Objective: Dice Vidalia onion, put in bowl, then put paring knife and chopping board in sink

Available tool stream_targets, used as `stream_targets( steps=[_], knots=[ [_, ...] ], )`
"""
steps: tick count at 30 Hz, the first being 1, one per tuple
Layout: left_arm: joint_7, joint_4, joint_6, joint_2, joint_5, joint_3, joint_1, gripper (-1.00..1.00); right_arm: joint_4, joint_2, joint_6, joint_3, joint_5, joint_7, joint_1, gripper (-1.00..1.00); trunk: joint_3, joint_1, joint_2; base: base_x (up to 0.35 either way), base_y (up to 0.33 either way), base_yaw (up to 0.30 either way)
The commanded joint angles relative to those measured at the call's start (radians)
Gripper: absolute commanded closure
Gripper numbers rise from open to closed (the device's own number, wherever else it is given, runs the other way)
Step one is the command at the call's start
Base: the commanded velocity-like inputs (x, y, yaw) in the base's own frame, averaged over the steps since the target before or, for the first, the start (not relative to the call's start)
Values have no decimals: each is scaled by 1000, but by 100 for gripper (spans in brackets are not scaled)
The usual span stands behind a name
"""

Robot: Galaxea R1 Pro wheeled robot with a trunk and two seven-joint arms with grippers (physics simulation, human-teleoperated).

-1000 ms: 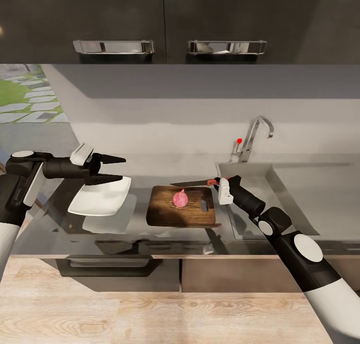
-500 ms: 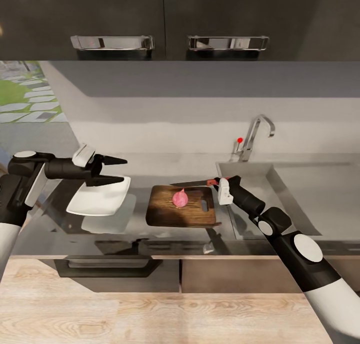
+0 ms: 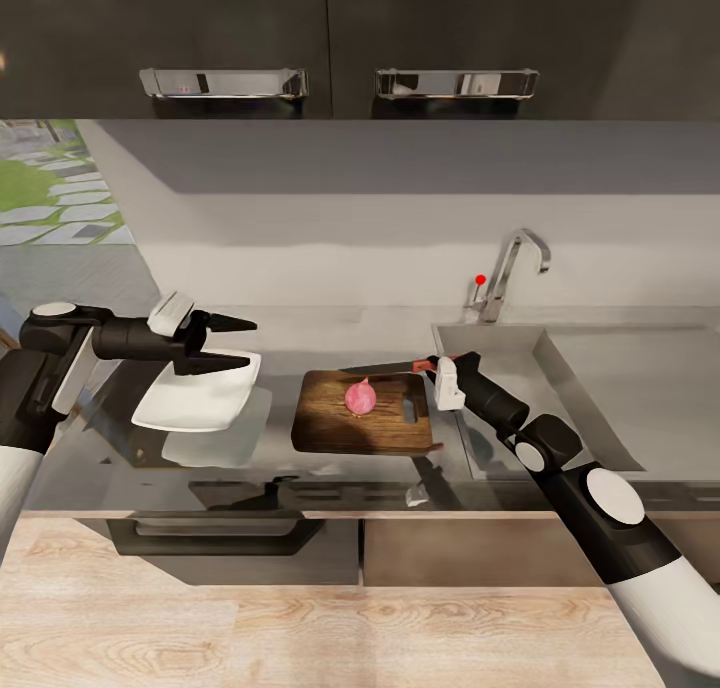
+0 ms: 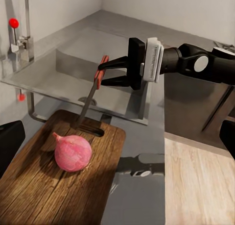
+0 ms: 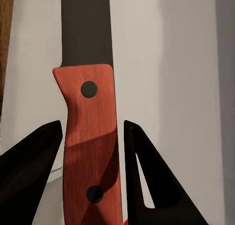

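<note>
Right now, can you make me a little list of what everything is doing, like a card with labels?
onion: round pink onion, whole, on the brown wooden chopping board
knife: red-handled paring knife, in the right hand, blade slanting down toward the board
bowl: white squarish bowl on the grey countertop
left hand: open, above the bowl
sink: grey steel sink, right of the board

Left arm: extended level, left gripper [image 3: 238, 341] with jaws parted, nothing between them. Right arm: reaching forward-left, right gripper [image 3: 430, 364] clamped on the paring knife [image 3: 385, 368] handle.
</note>
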Motion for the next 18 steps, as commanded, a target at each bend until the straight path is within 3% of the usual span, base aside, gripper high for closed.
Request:
stream_targets(
  steps=[1, 18],
  knots=[
    [-1, 0, 11, 1, 5, -3, -1, -100, -1, 0, -3, 1, 7, 2, -1, 100, -5, 4, -8, 0, 0, 0],
    [0, 1, 10, 1, 5, -3, -1, -100, -1, 0, -3, 18, 7, 2, -1, 100, -11, 12, -22, 0, 0, 0]
  ],
)
